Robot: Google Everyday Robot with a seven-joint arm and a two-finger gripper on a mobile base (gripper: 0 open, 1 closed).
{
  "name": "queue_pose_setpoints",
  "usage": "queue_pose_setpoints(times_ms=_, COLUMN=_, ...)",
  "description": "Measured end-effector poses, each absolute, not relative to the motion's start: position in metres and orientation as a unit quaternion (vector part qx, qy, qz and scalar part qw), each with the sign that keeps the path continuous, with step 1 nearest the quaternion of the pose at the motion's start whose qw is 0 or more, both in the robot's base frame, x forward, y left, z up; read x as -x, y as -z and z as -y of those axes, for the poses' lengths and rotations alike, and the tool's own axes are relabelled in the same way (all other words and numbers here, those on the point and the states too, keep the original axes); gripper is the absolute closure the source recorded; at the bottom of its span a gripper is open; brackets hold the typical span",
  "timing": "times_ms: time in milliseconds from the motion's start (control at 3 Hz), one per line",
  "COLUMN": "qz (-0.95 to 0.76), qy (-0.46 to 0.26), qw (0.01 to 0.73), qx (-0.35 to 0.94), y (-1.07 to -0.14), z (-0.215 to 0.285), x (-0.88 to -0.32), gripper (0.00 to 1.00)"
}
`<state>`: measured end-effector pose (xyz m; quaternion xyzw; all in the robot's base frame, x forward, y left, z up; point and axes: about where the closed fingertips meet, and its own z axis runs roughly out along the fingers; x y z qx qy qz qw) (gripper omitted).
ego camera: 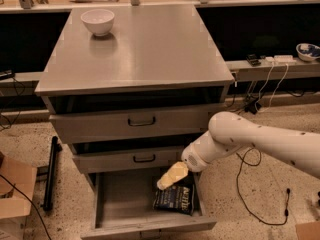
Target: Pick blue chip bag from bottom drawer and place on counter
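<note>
The blue chip bag (176, 199) lies flat on the floor of the open bottom drawer (122, 204), at its right side. My gripper (169, 178), with cream-coloured fingers, hangs from the white arm (250, 139) that reaches in from the right. It sits just above the bag's upper left edge, over the drawer. The counter (145, 49) is the grey metal top of the cabinet, with a white bowl (97, 21) at its back left.
Two wider grey drawers with black handles (141, 121) stand partly open above the bottom one. A black bar (50, 171) leans on the floor at the left, beside a cardboard box (15, 194). Cables (260, 159) trail on the floor at the right.
</note>
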<state>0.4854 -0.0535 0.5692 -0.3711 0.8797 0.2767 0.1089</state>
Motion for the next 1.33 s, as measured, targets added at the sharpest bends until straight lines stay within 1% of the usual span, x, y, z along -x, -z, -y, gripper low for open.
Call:
queue_pose_setpoints(times_ms=667, qz=-0.891, qy=-0.28, qw=0.09, qx=0.346, y=-0.539, z=0.054, x=-0.487, gripper=0.0)
queue_pose_setpoints(times_ms=1000, qz=-0.903, qy=-0.28, qw=0.093, qx=0.312, y=-0.489, z=0.056, x=-0.491, gripper=0.0)
queue_pose_setpoints(times_ms=1333, qz=-0.906, qy=-0.297, qw=0.104, qx=0.285, y=-0.455, z=0.062, x=-0.494, gripper=0.0)
